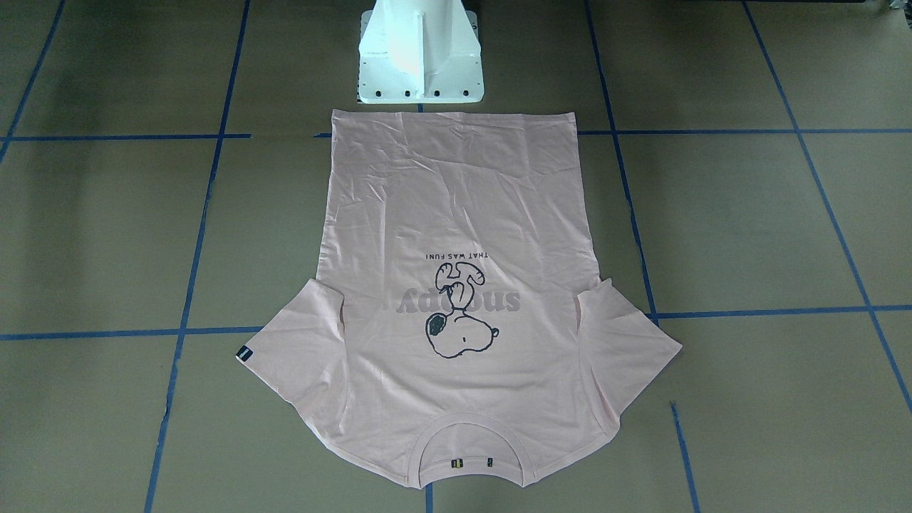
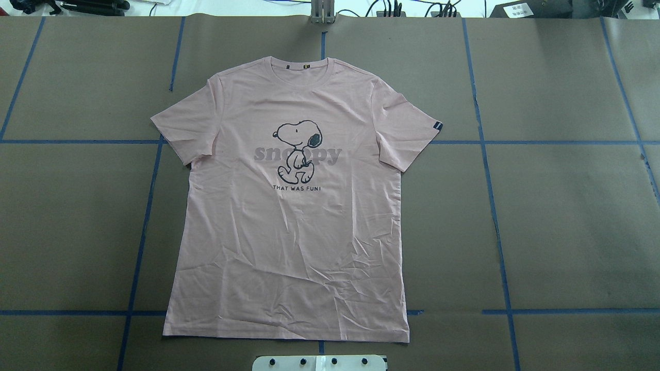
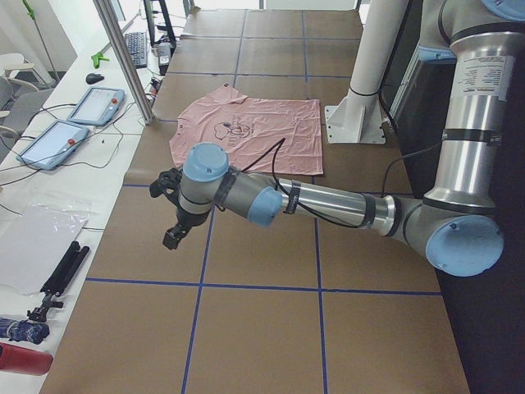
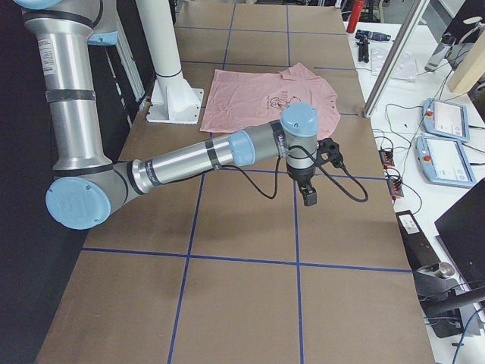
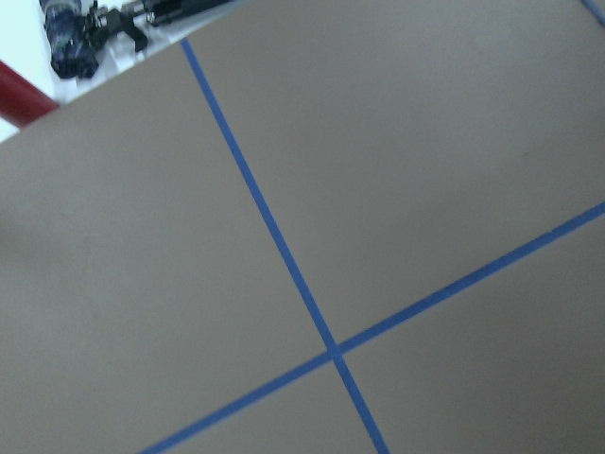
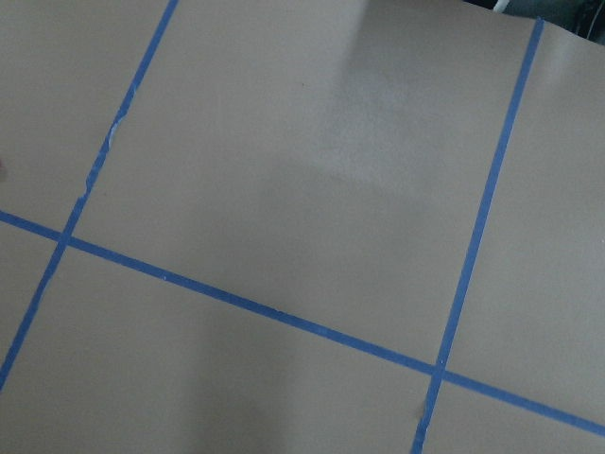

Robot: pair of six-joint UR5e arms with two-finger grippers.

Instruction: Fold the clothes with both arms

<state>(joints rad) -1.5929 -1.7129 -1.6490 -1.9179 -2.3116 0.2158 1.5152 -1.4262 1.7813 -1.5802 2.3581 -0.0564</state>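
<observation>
Lying flat and print-up in the middle of the table (image 2: 567, 221) was the pale pink T-shirt (image 2: 289, 221), collar at the far edge and hem just beside the white pedestal (image 1: 420, 64). Both sleeves were spread out, and the small black tag (image 2: 438, 125) sat on the sleeve toward the robot's right. There were some wrinkles across the lower half, but no edge was turned over. Wide bare brown surface with blue tape lines (image 2: 490, 180) ran along both long sides of the shirt, so lots of room there.

The left arm (image 3: 328, 201) reached out high over the table's left end, its left gripper (image 3: 172, 238) hanging over bare surface well apart from the shirt. The right arm (image 4: 189, 159) did the same at the other end, its right gripper (image 4: 309, 199) also over bare surface.

Both claws showed up only in the side views, small and dark, so I couldn't tell how wide either one was. They looked like they pointed downward. The wrist cameras caught brown surface and crossing tape, plus a blurry red thing (image 5: 19, 95) cut off at one corner.
</observation>
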